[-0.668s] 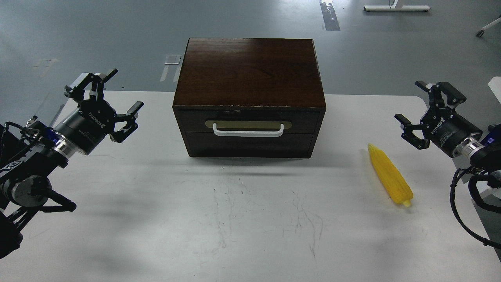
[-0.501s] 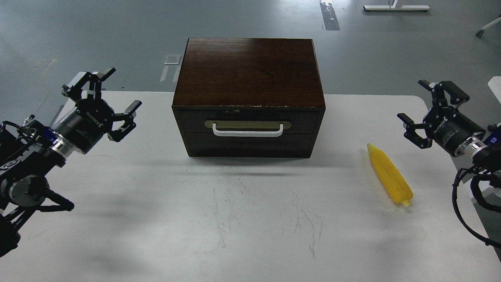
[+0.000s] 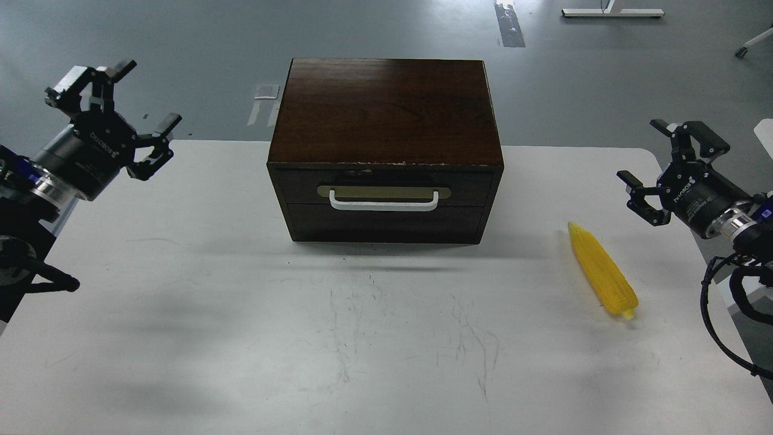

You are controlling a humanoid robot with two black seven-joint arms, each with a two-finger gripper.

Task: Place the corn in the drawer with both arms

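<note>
The yellow corn (image 3: 603, 269) lies on the white table (image 3: 386, 338) to the right of the dark brown box (image 3: 385, 145), pointed end toward the back. The drawer (image 3: 384, 187) is shut, with its white bar handle (image 3: 383, 203) on a brass plate facing me. My left gripper (image 3: 115, 106) is open and empty, raised at the far left, well away from the box. My right gripper (image 3: 658, 163) is open and empty at the right table edge, above and to the right of the corn.
Faint scratch marks show on the table in front of the box. Grey floor lies beyond the table's back edge, with a white stand base (image 3: 611, 11) far off. A black cable (image 3: 718, 320) hangs by my right arm.
</note>
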